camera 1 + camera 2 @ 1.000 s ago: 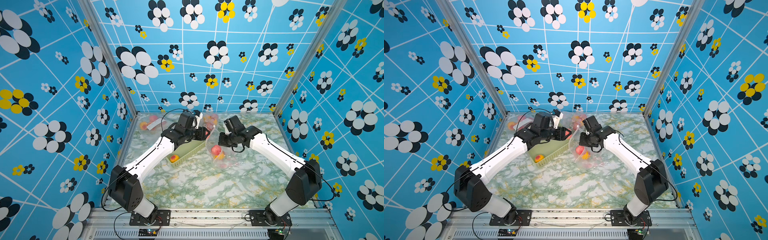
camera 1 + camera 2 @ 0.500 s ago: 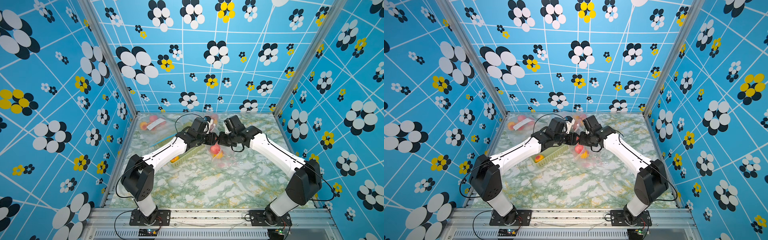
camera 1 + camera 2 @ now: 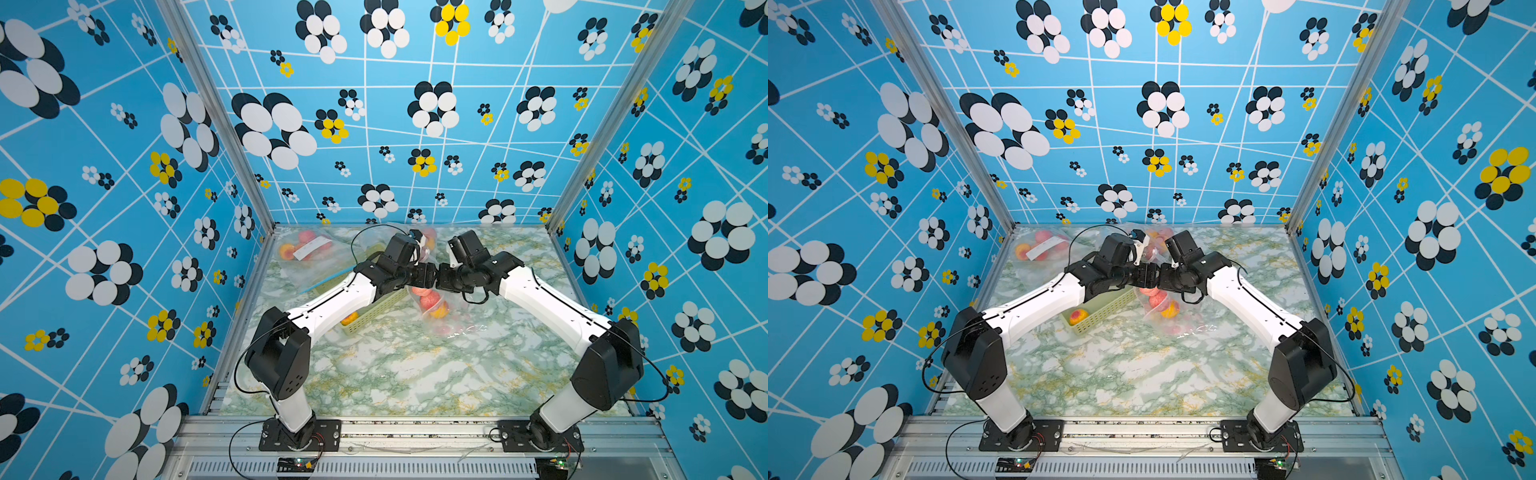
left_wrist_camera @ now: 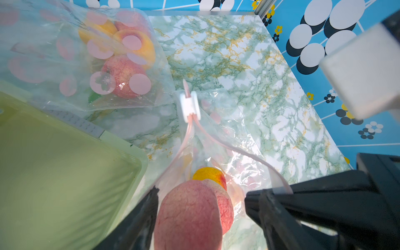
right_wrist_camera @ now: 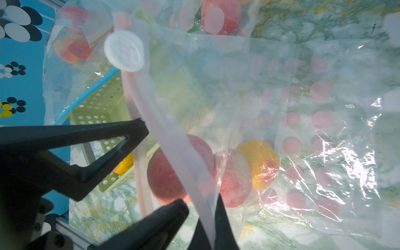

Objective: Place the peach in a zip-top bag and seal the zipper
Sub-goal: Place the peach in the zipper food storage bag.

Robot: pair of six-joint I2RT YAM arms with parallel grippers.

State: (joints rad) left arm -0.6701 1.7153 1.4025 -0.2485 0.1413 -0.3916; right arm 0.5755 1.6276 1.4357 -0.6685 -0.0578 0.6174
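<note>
The clear zip-top bag (image 3: 455, 324) with pink dots lies mid-table, its mouth lifted. My right gripper (image 5: 214, 216) is shut on the bag's pink zipper rim (image 5: 173, 140). The white slider (image 4: 189, 106) sits at the rim's far end. My left gripper (image 4: 201, 194) is at the bag's mouth, tip to tip with the right gripper (image 3: 442, 278) in a top view. Its jaws stand open on either side of the pink peach (image 4: 190, 216), with a gap on one side. A yellow peach (image 5: 259, 164) lies deeper in the bag.
A pale green perforated basket (image 3: 374, 311) stands left of the bag, under my left arm, with one peach (image 3: 1079, 316) in it. Two other bags of peaches lie at the back, one at the left corner (image 3: 307, 249) and one at the centre (image 4: 121, 65).
My left arm swung right from the basket to the bag's mouth with the peach, and its jaws spread wider. The right gripper kept its hold on the rim.
</note>
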